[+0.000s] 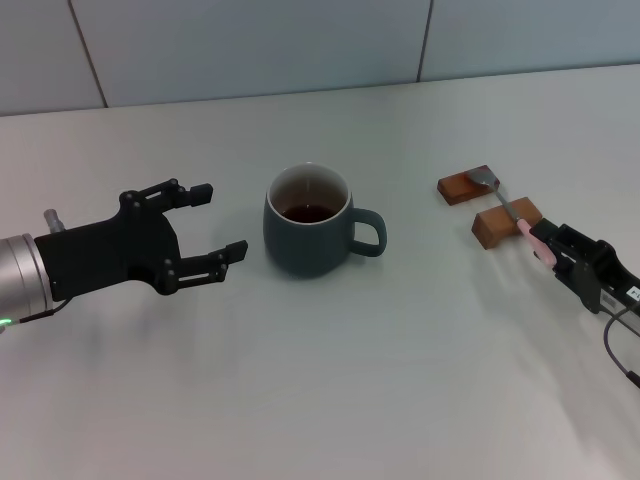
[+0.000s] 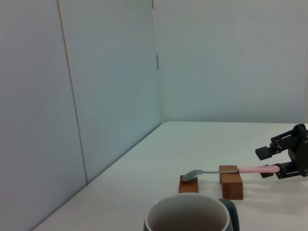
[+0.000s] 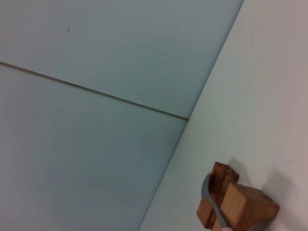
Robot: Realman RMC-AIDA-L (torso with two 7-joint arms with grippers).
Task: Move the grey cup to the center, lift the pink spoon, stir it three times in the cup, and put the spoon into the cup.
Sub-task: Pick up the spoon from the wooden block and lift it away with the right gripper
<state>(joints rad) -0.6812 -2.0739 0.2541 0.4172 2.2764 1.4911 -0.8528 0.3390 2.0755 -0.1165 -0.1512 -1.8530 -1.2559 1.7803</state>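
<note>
The grey cup [image 1: 310,235] stands in the middle of the table with dark liquid inside and its handle towards the right. It also shows in the left wrist view [image 2: 187,214]. My left gripper [image 1: 222,220] is open just left of the cup, not touching it. The pink spoon [image 1: 512,215] lies across two wooden blocks, its bowl on the far one. It also shows in the left wrist view [image 2: 240,169] and the right wrist view [image 3: 215,208]. My right gripper [image 1: 546,246] [image 2: 267,163] is open, with its fingers on either side of the handle's end.
The two brown wooden blocks [image 1: 465,187] [image 1: 505,224] stand at the right and carry the spoon. They also show in the right wrist view [image 3: 238,207]. A pale wall [image 1: 300,40] runs along the table's far edge.
</note>
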